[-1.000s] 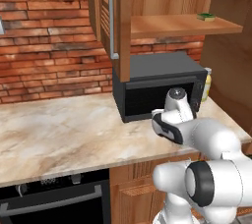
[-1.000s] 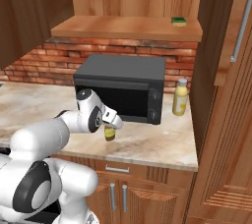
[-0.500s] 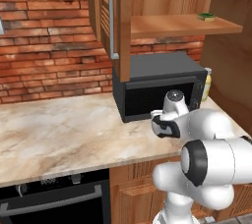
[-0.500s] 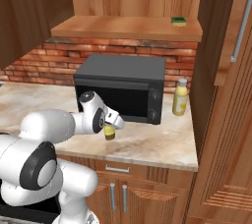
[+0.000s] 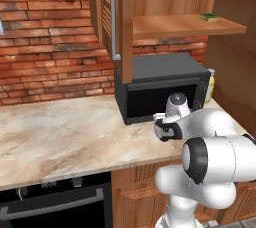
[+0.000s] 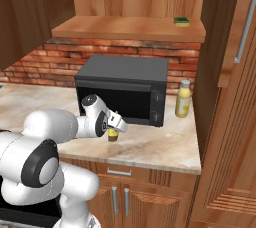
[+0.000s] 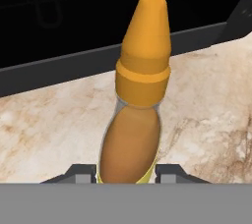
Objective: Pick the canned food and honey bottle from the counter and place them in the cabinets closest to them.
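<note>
The honey bottle (image 7: 139, 120), amber with an orange cone-shaped cap, stands upright on the counter (image 5: 60, 132) just in front of the black microwave (image 5: 160, 84). My gripper (image 7: 126, 171) is shut on the bottle's lower body, one fingertip (image 7: 82, 171) pressed against each side. From the right base view the gripper (image 6: 116, 123) sits low over the bottle (image 6: 113, 135) in front of the microwave. The open wall cabinet (image 6: 130, 27) with its wooden shelf hangs directly above the microwave. The canned food is out of view.
A pale yellow bottle (image 6: 182, 98) stands right of the microwave against the tall wooden side panel (image 6: 220, 97). A green sponge (image 6: 181, 21) lies on the cabinet shelf. The cabinet's door (image 5: 107, 17) hangs open at the left. A brick wall (image 5: 50, 37) backs the counter.
The jaws have gone from wide open to shut on the honey bottle. The arm has settled a little lower and closer to the microwave front.
</note>
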